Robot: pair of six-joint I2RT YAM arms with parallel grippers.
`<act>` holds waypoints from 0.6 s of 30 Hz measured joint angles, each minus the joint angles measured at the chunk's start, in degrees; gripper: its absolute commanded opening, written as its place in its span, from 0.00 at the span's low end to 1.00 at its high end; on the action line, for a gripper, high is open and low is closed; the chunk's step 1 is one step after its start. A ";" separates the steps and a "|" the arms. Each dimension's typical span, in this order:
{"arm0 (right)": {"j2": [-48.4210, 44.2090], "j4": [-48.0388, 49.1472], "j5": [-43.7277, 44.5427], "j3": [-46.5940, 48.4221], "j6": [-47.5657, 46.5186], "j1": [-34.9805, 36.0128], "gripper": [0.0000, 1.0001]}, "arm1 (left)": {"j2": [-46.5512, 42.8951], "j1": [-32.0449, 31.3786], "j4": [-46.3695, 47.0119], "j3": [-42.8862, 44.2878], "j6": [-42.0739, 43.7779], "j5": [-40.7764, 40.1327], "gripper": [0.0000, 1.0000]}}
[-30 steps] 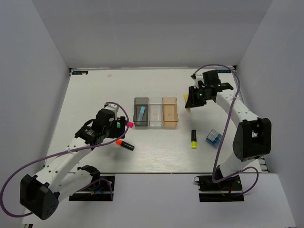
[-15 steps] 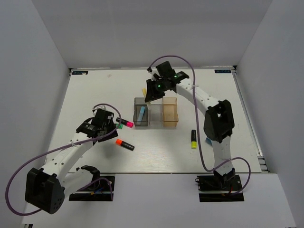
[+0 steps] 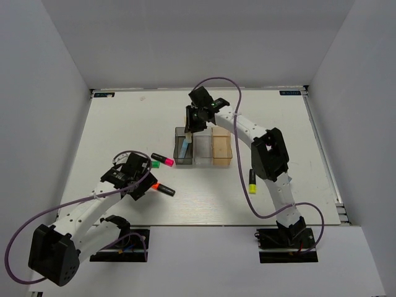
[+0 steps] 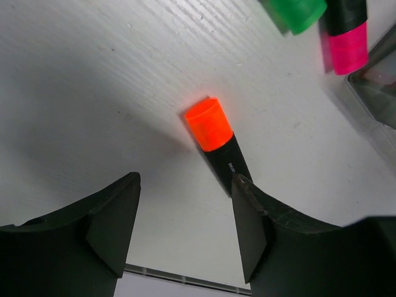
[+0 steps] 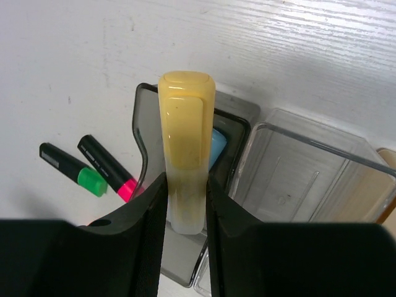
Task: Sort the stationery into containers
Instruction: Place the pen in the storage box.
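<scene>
My right gripper [image 5: 185, 182] [image 3: 191, 125] is shut on a long yellow block [image 5: 185, 124]. It holds the block roughly level over the dark grey bin [image 5: 140, 117] [image 3: 184, 163], where a pale blue block [image 5: 216, 147] [image 3: 184, 150] lies. My left gripper [image 4: 185, 180] [image 3: 144, 180] stands open low over the table, nothing between its fingers. An orange-ended highlighter [image 4: 210, 127] [image 3: 163, 188] lies just ahead of it, its black body running behind the right fingertip [image 4: 242, 204]. Pink-ended [image 3: 166, 161] [image 4: 348, 49] and green-ended [image 3: 153, 164] [image 4: 300, 11] highlighters lie left of the bins.
The clear bin [image 3: 203, 163] [image 5: 309, 154] and the orange-tan bin [image 3: 223, 163] [image 5: 387, 185] stand to the right of the dark one. A yellow-ended highlighter [image 3: 252, 180] lies right of the bins, close to the right arm's upper link.
My right arm has swung left from the table's far right, carrying the yellow block over the dark bin. My left gripper has pulled back from the pink and green highlighters to the orange one, jaws narrower.
</scene>
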 measured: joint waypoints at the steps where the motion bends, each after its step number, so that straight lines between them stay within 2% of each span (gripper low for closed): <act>1: 0.46 0.00 0.07 0.22 0.24 -0.02 0.06 | 0.48 -0.28 0.31 -0.42 -0.74 0.09 0.71; 2: 0.83 0.02 0.07 0.31 0.33 0.04 0.18 | 0.92 -0.72 0.83 -0.81 -1.44 0.20 0.71; 3: 1.16 -0.04 -0.02 0.31 0.35 0.13 0.25 | 1.29 -1.16 1.36 -1.14 -2.19 0.22 0.71; 4: 1.40 -0.13 -0.11 0.31 0.33 0.26 0.30 | 1.68 -1.49 1.64 -1.31 -2.93 0.20 0.71; 5: 1.62 -0.13 -0.33 0.31 0.33 0.37 0.39 | 2.14 -1.75 2.08 -1.40 -3.61 0.20 0.71; 8: 1.68 -0.28 -1.70 0.31 -0.07 0.85 0.54 | 3.80 -2.32 3.91 -1.42 -5.22 0.15 0.71; 13: 1.27 -0.15 -3.82 0.13 -1.57 1.22 0.55 | 6.62 -3.45 5.68 -1.42 -7.63 -0.57 0.69; 18: -1.97 -0.76 -4.39 -1.03 -4.17 1.09 0.52 | 8.72 -4.09 6.73 -1.42 -9.97 -1.38 0.67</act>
